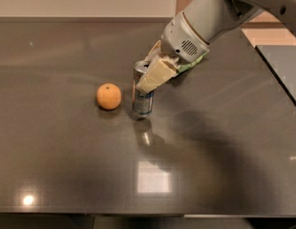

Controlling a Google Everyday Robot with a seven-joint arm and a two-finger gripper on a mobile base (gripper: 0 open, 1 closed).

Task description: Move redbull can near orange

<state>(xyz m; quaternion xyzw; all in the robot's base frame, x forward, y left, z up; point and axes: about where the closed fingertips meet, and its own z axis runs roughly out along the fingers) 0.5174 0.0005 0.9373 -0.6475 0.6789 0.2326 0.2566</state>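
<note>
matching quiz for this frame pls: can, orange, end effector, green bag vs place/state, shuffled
Things:
1. redbull can
2. orange
3. end effector
4. green bag

Place or state:
a. round, resting on the table, leftmost of the four
b. mostly hidden behind the arm
c. upright in the middle of the table, just right of the fruit
d. closed on the upper part of the drink

Pairs: 1-c, 2-a, 3-d, 4-b
</note>
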